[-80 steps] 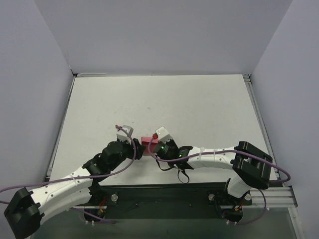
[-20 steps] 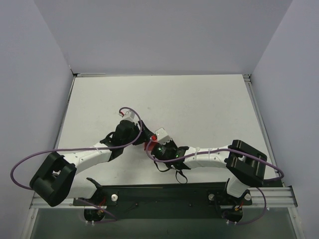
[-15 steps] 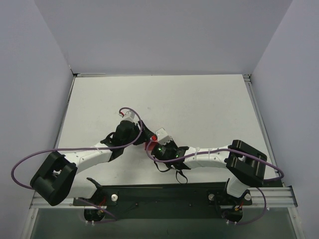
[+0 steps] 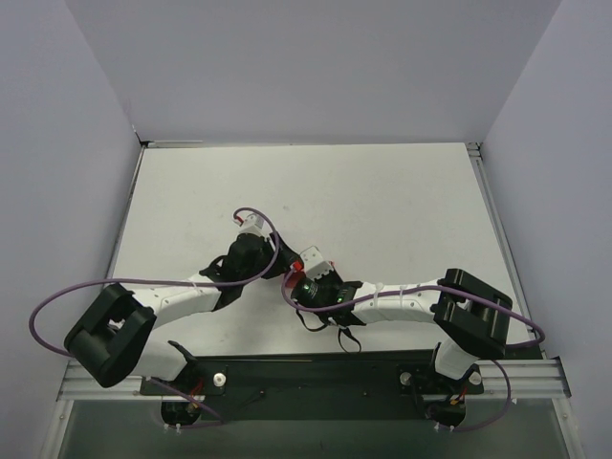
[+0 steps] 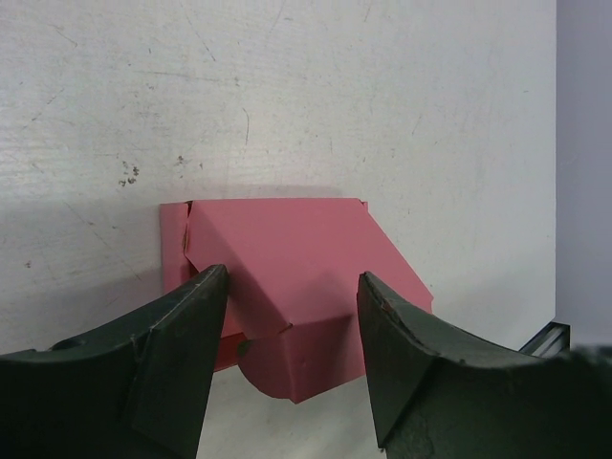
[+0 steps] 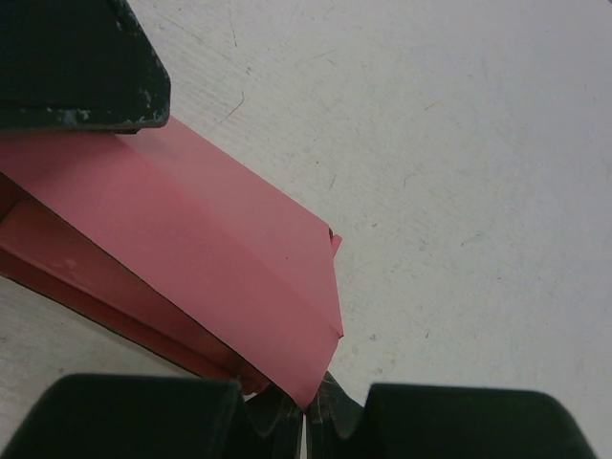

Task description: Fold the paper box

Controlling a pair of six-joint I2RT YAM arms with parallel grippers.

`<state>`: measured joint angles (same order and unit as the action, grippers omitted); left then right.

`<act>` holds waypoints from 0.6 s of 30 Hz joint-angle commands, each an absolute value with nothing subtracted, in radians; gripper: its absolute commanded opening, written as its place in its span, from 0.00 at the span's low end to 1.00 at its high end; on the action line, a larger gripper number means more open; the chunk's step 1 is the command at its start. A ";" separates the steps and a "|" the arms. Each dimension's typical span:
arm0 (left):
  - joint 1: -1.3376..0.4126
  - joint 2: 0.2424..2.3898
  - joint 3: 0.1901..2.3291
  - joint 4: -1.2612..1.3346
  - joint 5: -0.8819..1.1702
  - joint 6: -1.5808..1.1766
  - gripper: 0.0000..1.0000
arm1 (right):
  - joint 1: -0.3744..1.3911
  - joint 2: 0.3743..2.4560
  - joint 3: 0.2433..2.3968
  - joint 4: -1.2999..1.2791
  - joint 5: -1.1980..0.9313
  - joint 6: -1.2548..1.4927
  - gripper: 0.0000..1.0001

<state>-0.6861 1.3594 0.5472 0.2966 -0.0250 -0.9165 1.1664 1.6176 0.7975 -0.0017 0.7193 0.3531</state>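
The paper box (image 5: 287, 277) is a pink-red card piece, partly folded, lying on the white table. In the left wrist view it sits between and just beyond my left gripper's (image 5: 294, 287) open fingers, which straddle its near flap without closing on it. My right gripper (image 6: 306, 413) is shut on the box's (image 6: 191, 258) near corner edge, and the card slopes up and away to the left. In the top view only a sliver of the box (image 4: 285, 278) shows, between the left gripper (image 4: 274, 266) and the right gripper (image 4: 293, 283), which meet near the table's front middle.
A black finger of the left gripper (image 6: 81, 57) fills the upper left of the right wrist view, resting at the box's far edge. Grey walls enclose the white table (image 4: 382, 201) on three sides. A metal rail (image 4: 316, 373) runs along the near edge.
The left arm swung from the box's left to reach in from further back. In the last half second it slid slightly right. The right gripper kept its grip.
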 commanded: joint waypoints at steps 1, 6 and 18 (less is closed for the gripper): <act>-0.733 1.384 0.568 0.402 0.103 -0.980 0.65 | 1.183 1.629 0.828 0.051 0.687 0.379 0.06; -0.745 1.407 0.587 0.410 0.106 -0.979 0.64 | 1.184 1.634 0.830 0.049 0.690 0.380 0.06; -0.792 1.422 0.609 0.434 0.104 -1.003 0.62 | 1.183 1.640 0.833 0.049 0.693 0.382 0.06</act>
